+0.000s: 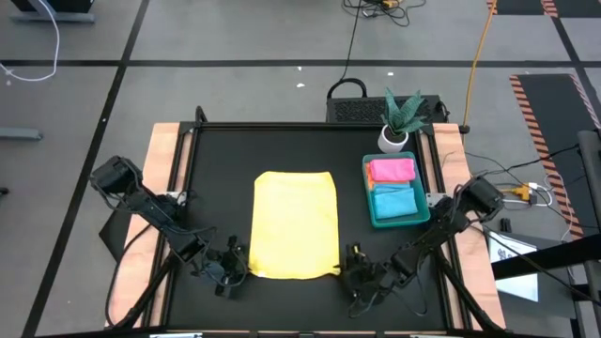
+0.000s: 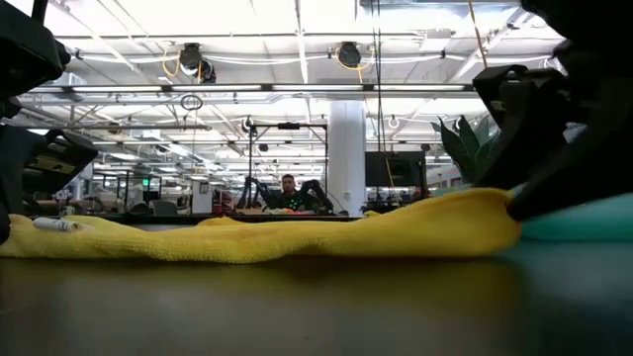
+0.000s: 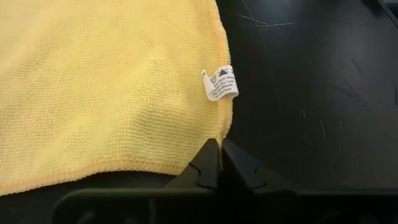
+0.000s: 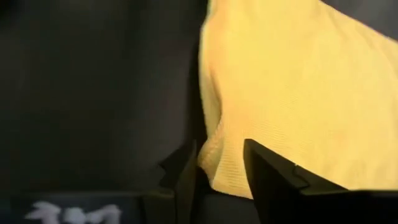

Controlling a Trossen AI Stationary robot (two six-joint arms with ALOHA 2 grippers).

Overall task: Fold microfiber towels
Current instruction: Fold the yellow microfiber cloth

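A yellow towel [image 1: 296, 223] lies spread flat on the middle of the black table top, with a white label [image 3: 221, 84] on its near edge. My left gripper [image 1: 233, 265] is shut on the towel's near left corner. My right gripper [image 4: 221, 177] is at the near right corner [image 1: 336, 270], fingers apart with the corner between them. In the low view that end of the towel [image 2: 485, 213] is humped up off the table beside the gripper. A pink towel [image 1: 392, 170] and a light blue towel [image 1: 394, 201] lie folded in the green tray [image 1: 369, 208]. My left gripper pinches the yellow towel's near left corner [image 3: 219, 140] between its two fingers, at the hem just beside the label. The fingers slant down from the table's near left. The rest of the towel lies flat on the table. My right gripper's fingers [image 4: 186, 177] stand apart on either side of the towel's near right corner [image 4: 217, 162], coming at it on a downward slant from the near right. The cloth there is rumpled and raised and lies against the fingers. I cannot tell whether they pinch it.
The green tray stands at the table's right side, with a small potted plant [image 1: 399, 122] behind it at the far right corner. Bare black table top [image 1: 216, 188] lies left of the towel and along the far edge.
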